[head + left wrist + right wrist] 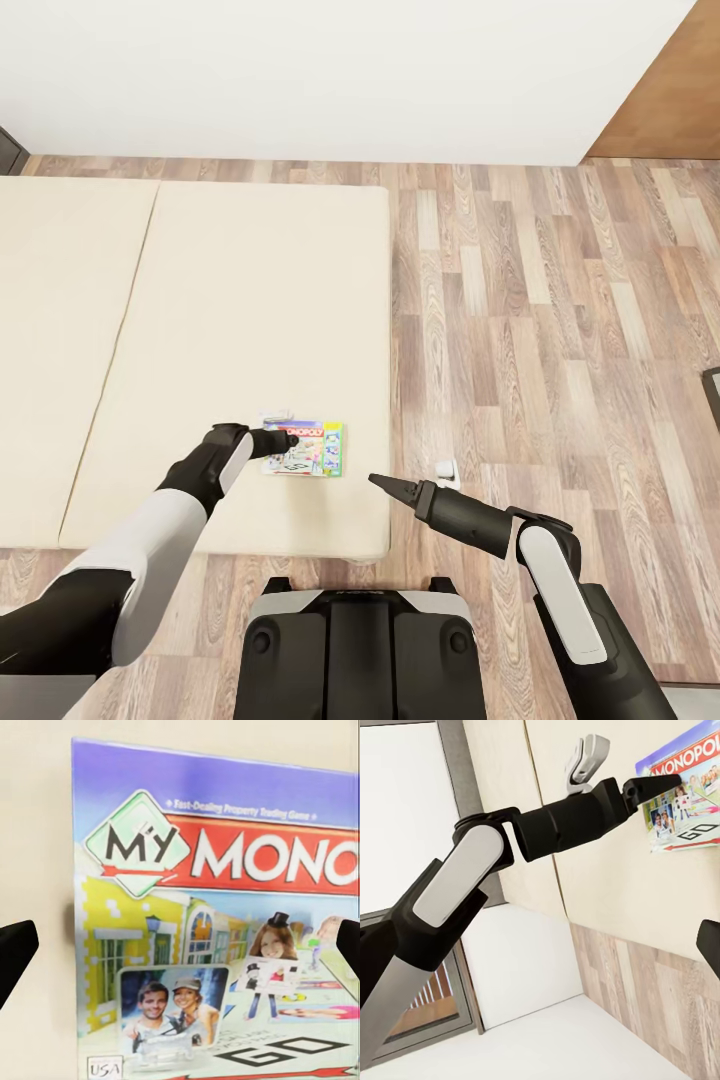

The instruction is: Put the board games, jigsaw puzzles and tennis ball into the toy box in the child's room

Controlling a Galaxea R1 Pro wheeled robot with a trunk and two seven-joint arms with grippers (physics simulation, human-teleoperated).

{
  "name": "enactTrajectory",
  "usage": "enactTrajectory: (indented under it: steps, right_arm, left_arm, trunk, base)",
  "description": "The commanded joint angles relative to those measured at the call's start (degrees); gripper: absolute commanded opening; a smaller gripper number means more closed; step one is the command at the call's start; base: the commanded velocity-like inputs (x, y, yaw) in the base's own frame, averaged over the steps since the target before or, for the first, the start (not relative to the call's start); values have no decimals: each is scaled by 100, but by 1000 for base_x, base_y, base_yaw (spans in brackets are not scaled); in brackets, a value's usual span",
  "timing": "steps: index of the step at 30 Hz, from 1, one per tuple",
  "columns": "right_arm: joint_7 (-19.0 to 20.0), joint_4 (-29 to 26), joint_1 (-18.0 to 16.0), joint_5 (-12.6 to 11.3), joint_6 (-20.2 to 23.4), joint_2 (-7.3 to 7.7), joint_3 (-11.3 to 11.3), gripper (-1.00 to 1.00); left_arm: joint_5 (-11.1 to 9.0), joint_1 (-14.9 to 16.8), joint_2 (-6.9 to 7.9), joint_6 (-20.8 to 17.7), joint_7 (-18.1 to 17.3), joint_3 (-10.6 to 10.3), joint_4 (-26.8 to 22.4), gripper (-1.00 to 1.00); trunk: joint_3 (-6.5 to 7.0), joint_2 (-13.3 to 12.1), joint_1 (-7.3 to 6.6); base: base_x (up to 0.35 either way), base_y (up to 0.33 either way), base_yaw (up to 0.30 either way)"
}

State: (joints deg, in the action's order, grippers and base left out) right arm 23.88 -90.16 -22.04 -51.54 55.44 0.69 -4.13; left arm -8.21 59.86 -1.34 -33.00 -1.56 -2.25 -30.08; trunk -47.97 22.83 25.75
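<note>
Board game (305,448): laid flat on the bed (200,330) near its corner. Left pincer (285,439) was held spread above it; right pincer (385,484) was poised nearby, also spread open.

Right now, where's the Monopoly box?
Head view: the Monopoly box lies flat on the bed near its front right corner, under the left gripper.

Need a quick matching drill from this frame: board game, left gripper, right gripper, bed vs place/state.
Things:
1. board game
2. left gripper
3. right gripper
4. bed

States:
A. over the bed's edge, holding nothing
B. beige, bearing the box
C. flat on the mattress
D. open, fingers either side of the box's cover

Pairs: 1-C, 2-D, 3-A, 4-B
</note>
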Motion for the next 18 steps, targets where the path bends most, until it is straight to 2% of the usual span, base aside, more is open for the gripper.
enactTrajectory:
  steps: [1, 18]
  right_arm:
    - [38, -1, -3, 35, 13, 2, -1, 100]
    - [38, -1, -3, 36, 27, 1, 25, 100]
  left_arm:
    - [-57, 1, 2, -27, 17, -21, -7, 100]
    - [-58, -1, -10, -9, 7, -22, -7, 100]
  trunk:
    - [-6, 9, 3]
    - [-6, 9, 3]
  base:
    - [0, 0, 0]
    - [32, 0, 0]
